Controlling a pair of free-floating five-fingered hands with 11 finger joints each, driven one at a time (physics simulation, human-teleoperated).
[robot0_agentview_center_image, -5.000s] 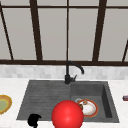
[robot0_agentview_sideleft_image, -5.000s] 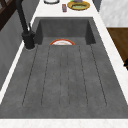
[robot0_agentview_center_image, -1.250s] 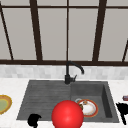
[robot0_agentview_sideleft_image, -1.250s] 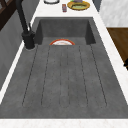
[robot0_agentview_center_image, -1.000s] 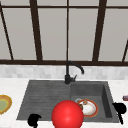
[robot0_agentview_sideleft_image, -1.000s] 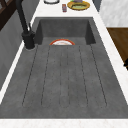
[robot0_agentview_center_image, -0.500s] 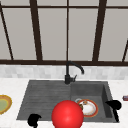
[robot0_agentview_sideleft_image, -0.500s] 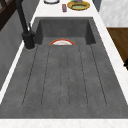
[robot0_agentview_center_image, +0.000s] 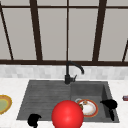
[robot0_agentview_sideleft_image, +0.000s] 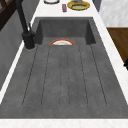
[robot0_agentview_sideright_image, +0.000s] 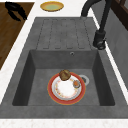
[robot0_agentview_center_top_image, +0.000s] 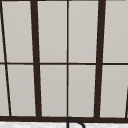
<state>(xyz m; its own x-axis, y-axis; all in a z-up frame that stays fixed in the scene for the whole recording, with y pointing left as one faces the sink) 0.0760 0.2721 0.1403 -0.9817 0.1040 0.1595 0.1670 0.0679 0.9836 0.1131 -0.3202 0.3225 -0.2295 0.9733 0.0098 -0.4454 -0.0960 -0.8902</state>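
The front view shows the right robot hand (robot0_agentview_center_image: 109, 104) over the right end of the dark grey stone sink (robot0_agentview_center_image: 45, 92), just right of the round red-rimmed white plate (robot0_agentview_center_image: 87, 108) lying on the basin floor. Whether its fingers are spread or curled I cannot tell, and nothing is seen in its hold. The left robot hand (robot0_agentview_center_image: 33, 120) hangs at the sink's front left edge, its fingers curled inward around nothing. A large glossy red ball (robot0_agentview_center_image: 67, 115) sits in front of the sink in this view and covers part of the plate.

The right side view looks straight down on the plate (robot0_agentview_sideright_image: 66, 88) and reveals what the front view hides: a brown round lump of food (robot0_agentview_sideright_image: 64, 74) at its far rim, a small orange-brown piece (robot0_agentview_sideright_image: 76, 84) on its right side, and the drain just beside it. A robot hand (robot0_agentview_sideright_image: 15, 11) shows at the top left there, over the wooden floor.

The left side view gives the ribbed draining board (robot0_agentview_sideleft_image: 65, 75), the black curved tap (robot0_agentview_sideleft_image: 25, 27) and a yellow-rimmed green dish (robot0_agentview_sideleft_image: 78, 5) on the white bench (robot0_agentview_sideleft_image: 110, 52).
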